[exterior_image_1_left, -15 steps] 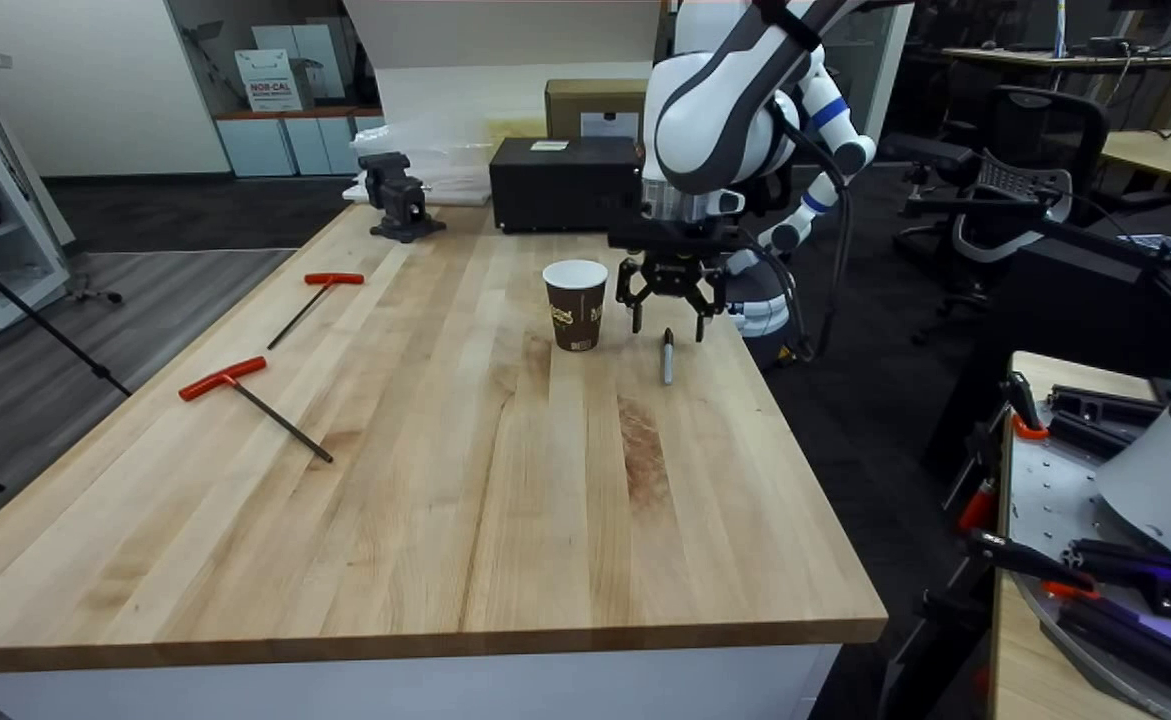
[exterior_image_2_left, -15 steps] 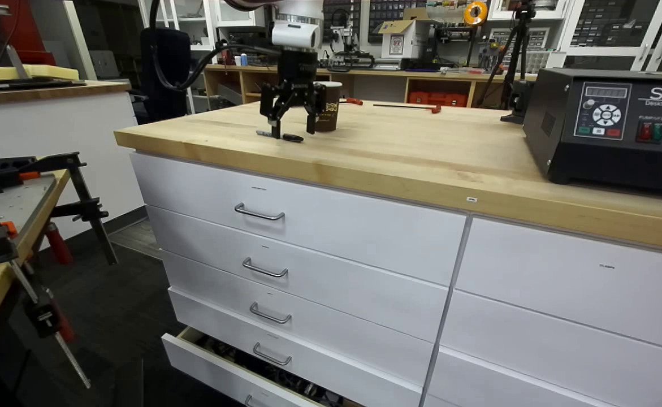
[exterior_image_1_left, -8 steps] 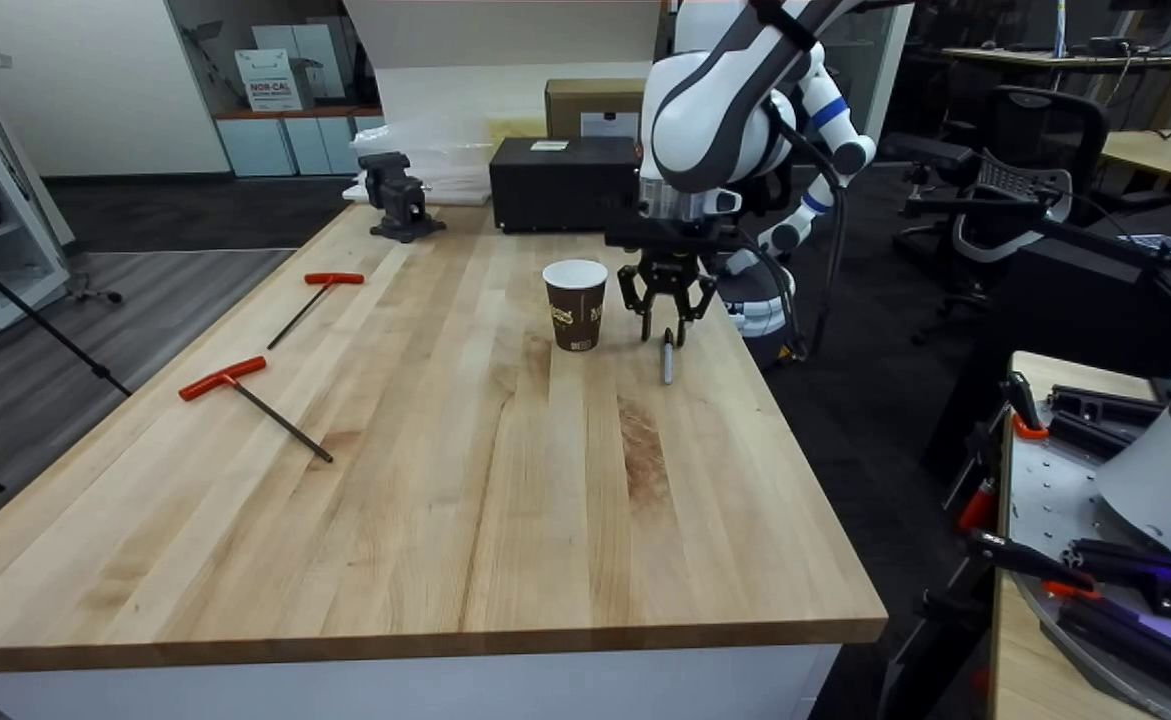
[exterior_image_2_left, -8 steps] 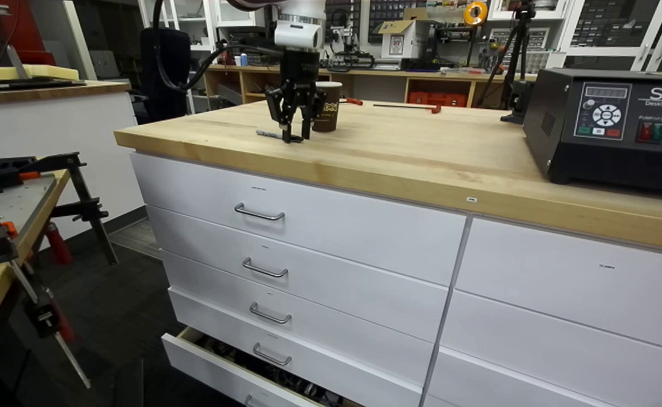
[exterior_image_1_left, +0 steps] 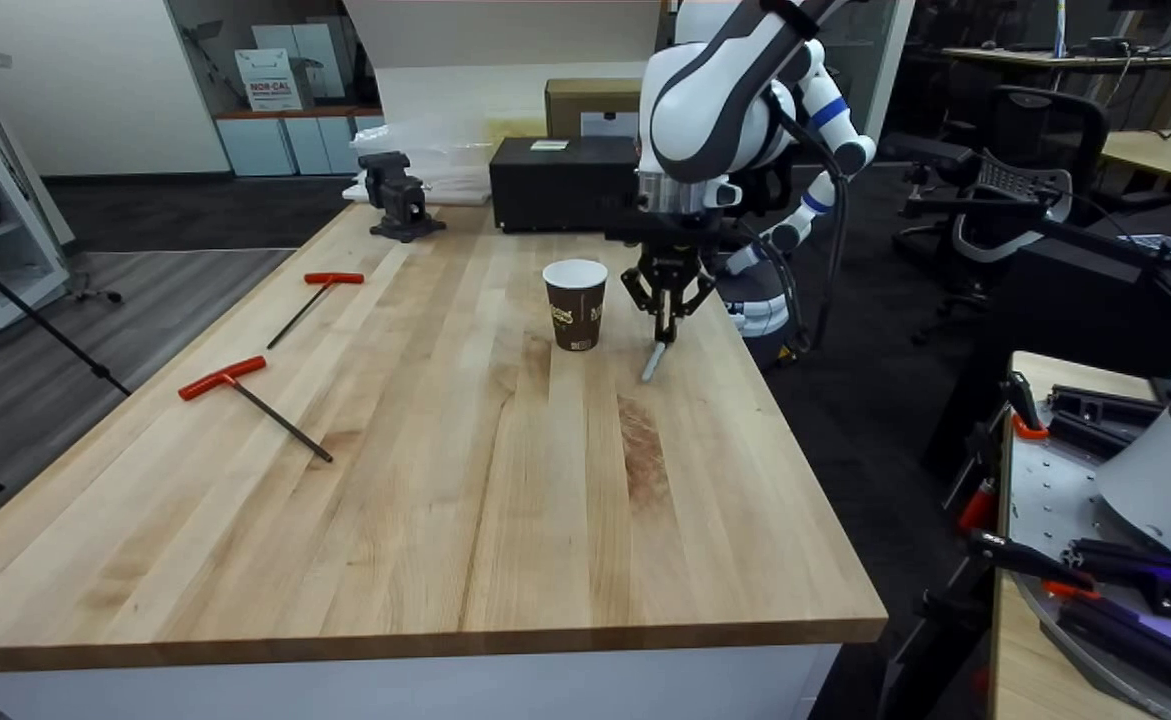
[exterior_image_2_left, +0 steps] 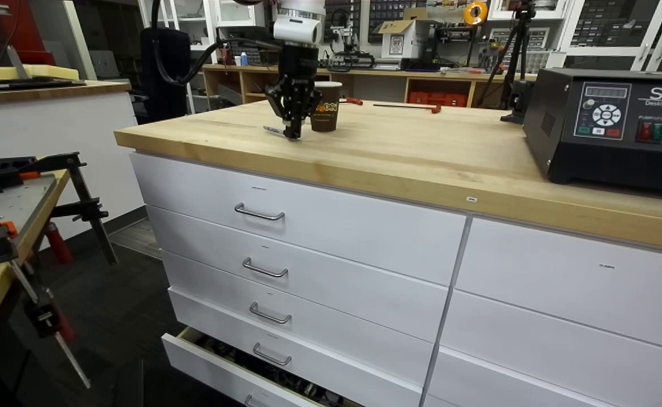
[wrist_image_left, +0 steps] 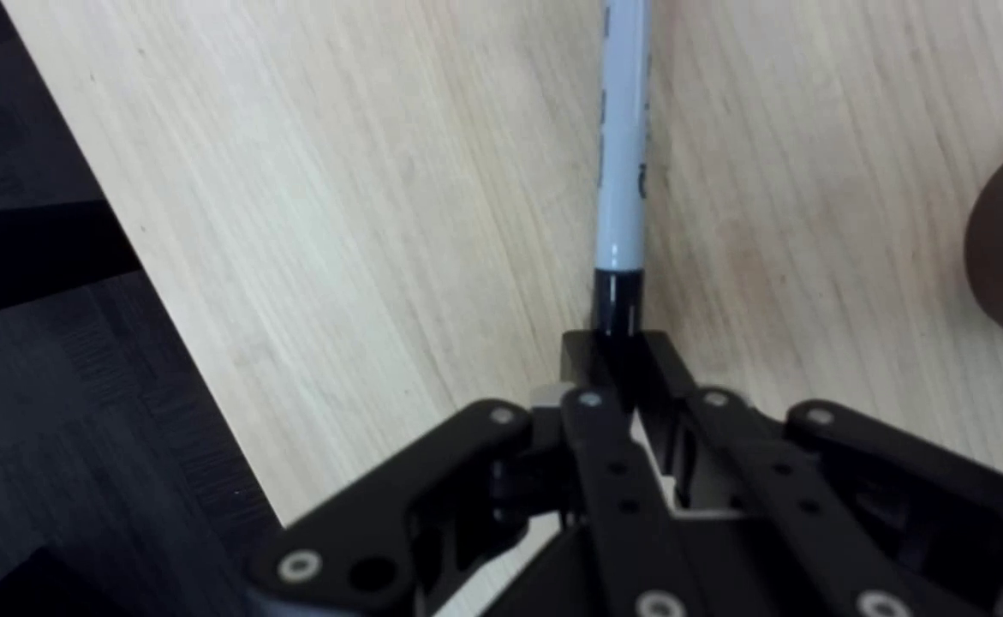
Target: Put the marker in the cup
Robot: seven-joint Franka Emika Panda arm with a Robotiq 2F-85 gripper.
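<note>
1. Half done at most, likely: has just pinched the marker (wrist_image_left: 622, 171) by its black end.
2. Has brought the fingers (wrist_image_left: 664, 377) together on it, from parted half a second ago.
3. Has swung it askew since; cannot tell whether clear of the worktop (exterior_image_1_left: 425, 500).
4. Needs next, probably, carrying to the paper coffee cup (exterior_image_1_left: 575, 310), upright nearby.

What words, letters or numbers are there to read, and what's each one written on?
"NOR-CAL": on the white box; smaller print under it is too tiny.
"SX": on the black machine; the next letter is cut off.
"Desktop CNC": below that, also running off the picture.
Too small or blurred to read: the print on the cup, the marker, the drawer labels, the white tag on the table, and the machine's smaller words.
</note>
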